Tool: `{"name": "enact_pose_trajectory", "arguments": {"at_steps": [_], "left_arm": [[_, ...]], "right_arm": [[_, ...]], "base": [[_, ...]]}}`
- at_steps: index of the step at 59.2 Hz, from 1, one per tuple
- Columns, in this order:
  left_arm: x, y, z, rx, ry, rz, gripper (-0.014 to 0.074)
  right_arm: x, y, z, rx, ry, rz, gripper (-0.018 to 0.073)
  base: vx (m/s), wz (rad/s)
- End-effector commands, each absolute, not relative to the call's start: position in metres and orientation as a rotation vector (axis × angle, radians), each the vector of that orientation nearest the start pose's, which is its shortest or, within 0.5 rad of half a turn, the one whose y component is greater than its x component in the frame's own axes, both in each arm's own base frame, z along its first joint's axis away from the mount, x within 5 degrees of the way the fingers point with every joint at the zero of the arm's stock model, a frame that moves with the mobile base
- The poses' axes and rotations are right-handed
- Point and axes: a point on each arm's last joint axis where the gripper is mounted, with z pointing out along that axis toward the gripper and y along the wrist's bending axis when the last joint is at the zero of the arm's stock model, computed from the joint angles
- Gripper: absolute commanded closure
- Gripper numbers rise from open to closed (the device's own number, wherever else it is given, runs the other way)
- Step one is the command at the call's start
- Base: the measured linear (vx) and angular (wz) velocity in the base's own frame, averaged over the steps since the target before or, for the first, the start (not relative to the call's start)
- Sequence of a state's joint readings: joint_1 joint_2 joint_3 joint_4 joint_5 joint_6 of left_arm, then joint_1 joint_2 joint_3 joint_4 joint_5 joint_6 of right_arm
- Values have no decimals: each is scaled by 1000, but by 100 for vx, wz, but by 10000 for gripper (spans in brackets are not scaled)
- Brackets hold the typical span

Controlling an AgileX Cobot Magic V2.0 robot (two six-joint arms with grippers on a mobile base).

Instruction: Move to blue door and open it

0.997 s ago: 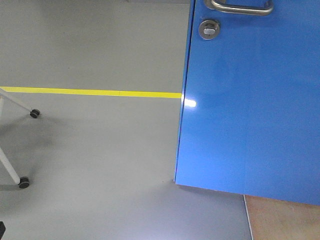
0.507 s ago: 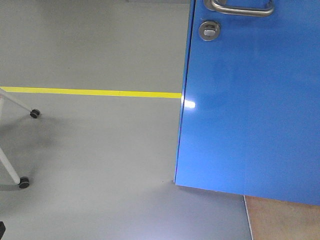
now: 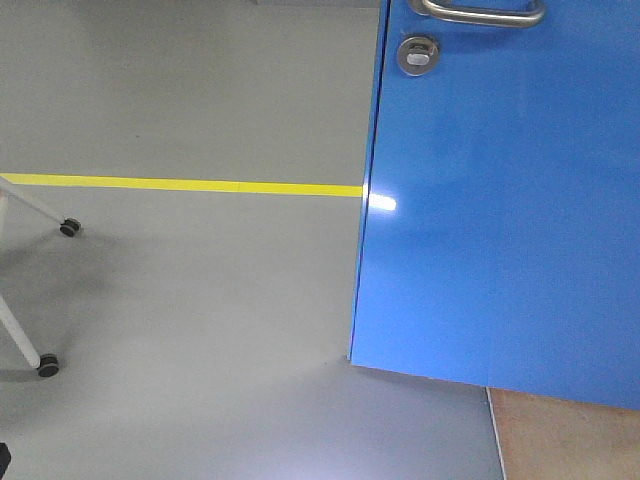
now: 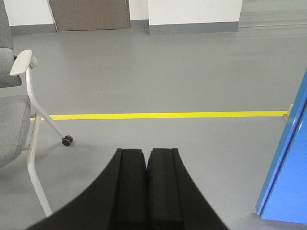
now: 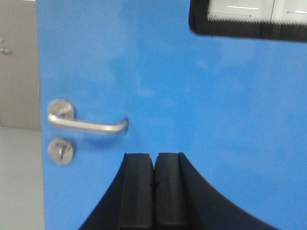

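Note:
The blue door fills the right side of the front view, standing ajar with its free edge toward the grey floor. Its silver lever handle is at the top edge and the round lock sits below it. In the right wrist view the door fills the frame, with the handle and lock up and left of my right gripper, which is shut and empty. My left gripper is shut and empty, facing open floor; the door's edge shows at the right.
A grey chair with white legs on castors stands at the left; its castors show in the front view. A yellow floor line runs across the grey floor. A dark window is in the door's upper part. Brown flooring lies under the door.
The handle and lock have slid slightly upward in the front view and the door's bottom corner has shifted a little; the chair legs have barely moved.

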State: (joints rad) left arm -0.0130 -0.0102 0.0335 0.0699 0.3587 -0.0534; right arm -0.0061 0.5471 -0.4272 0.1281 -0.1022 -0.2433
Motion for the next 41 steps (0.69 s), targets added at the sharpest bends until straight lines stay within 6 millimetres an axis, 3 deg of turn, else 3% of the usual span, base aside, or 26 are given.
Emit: {"name": "enact_pose_trajectory", "arguments": {"at_steps": [1, 21, 41], "left_arm": [[53, 1, 189, 4, 1735, 12, 526], [53, 1, 189, 4, 1735, 12, 526], [53, 1, 189, 4, 1735, 12, 526]], "right_arm": [[109, -2, 320, -78, 1401, -132, 564], [71, -12, 264, 103, 1365, -165, 564], [58, -10, 204, 194, 1476, -56, 564]], "base": [[0, 0], [0, 0], [0, 0]]}}
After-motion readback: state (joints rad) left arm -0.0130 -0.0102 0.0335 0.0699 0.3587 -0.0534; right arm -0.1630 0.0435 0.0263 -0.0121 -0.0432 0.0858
